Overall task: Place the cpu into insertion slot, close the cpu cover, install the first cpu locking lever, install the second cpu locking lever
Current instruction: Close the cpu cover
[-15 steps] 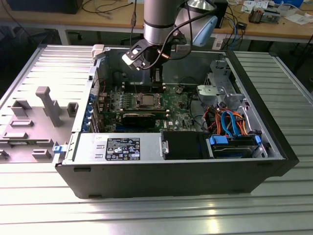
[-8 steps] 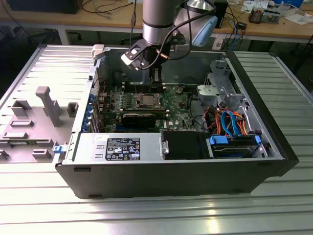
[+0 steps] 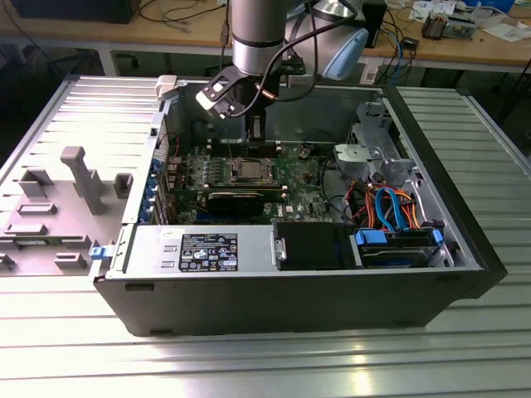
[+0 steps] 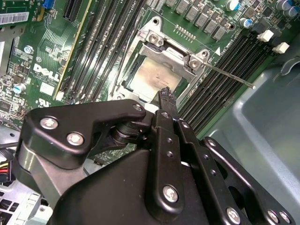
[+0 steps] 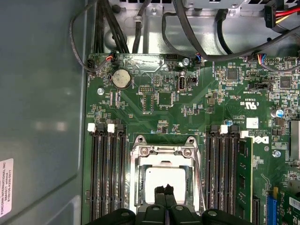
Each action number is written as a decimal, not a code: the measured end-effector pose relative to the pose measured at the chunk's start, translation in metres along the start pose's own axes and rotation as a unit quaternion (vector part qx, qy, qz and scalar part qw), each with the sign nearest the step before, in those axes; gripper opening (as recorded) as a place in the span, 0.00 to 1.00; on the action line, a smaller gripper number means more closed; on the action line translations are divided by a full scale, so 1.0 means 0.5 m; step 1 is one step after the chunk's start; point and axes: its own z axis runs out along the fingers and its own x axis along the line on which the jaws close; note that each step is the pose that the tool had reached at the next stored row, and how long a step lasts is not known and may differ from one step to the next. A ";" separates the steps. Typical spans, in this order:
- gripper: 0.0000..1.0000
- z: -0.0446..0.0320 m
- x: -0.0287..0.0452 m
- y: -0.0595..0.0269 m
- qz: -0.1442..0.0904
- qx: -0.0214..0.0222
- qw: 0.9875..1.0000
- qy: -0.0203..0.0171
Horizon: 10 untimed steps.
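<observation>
Black matte linkage bars, studded with bright screw heads, crowd the front of the second wrist view and narrow into the gripper [image 4: 165, 95]. Its two slim ridged fingertips are pinched together with nothing visible between them. They hang just above the near edge of the cpu [image 4: 157, 77], a small flat square chip with a dull, brushed silvery-grey top.

That chip lies seated in the insertion slot [image 5: 133, 183], a square socket with a silvery metal rim. Around the chip's top sits the cpu cover [image 5: 164, 151], a thin stamped steel frame plate with a square window, lying flat with round fasteners at its far corners. From one corner of the socket a thin bare steel lever rod [image 4: 229, 77] angles out freely over the neighbouring slots, not tucked against the frame.

Long narrow black plastic memory slots [image 5: 108, 168] with white end clips flank the socket on both sides. All of this is set on the glossy green circuit board [image 5: 187, 103], dotted with small dark chips and a round silver coin cell [image 5: 122, 78]. In the exterior view the board lies inside an open dark grey sheet-metal computer case [image 3: 290, 307], which rests on a ribbed aluminium table [image 3: 249, 365].
</observation>
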 end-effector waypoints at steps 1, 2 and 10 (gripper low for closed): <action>0.11 0.000 0.000 0.000 0.000 0.000 1.000 0.000; 0.11 0.000 0.000 -0.001 0.000 0.000 1.000 0.000; 0.11 0.000 0.000 -0.004 0.000 0.000 1.000 0.000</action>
